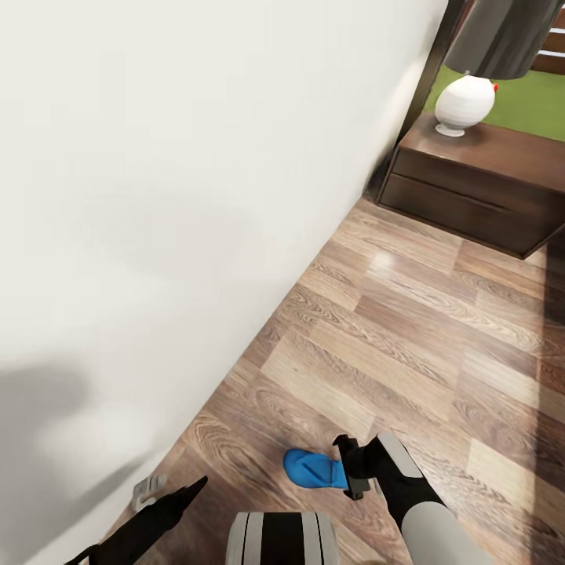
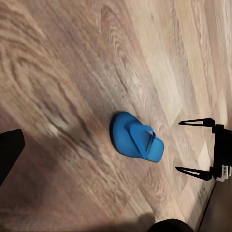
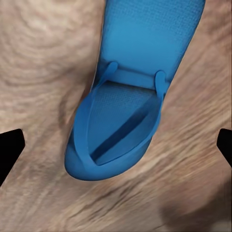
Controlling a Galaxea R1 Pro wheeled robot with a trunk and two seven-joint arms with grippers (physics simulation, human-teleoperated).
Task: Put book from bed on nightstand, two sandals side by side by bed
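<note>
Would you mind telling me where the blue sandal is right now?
The blue sandal lies flat on the wood floor low in the head view, just in front of the open right claw, near the white wall.

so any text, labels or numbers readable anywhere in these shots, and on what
None can be read.
Right gripper: a small white barcode-like sticker sits on its body, too small and blurred to read.
Blue sandal, lamp, dark wooden cabinet, wall and floor: no lettering shows.

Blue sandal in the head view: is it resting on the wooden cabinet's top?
No, the blue sandal lies on the wood-plank floor, by the right gripper.
</note>
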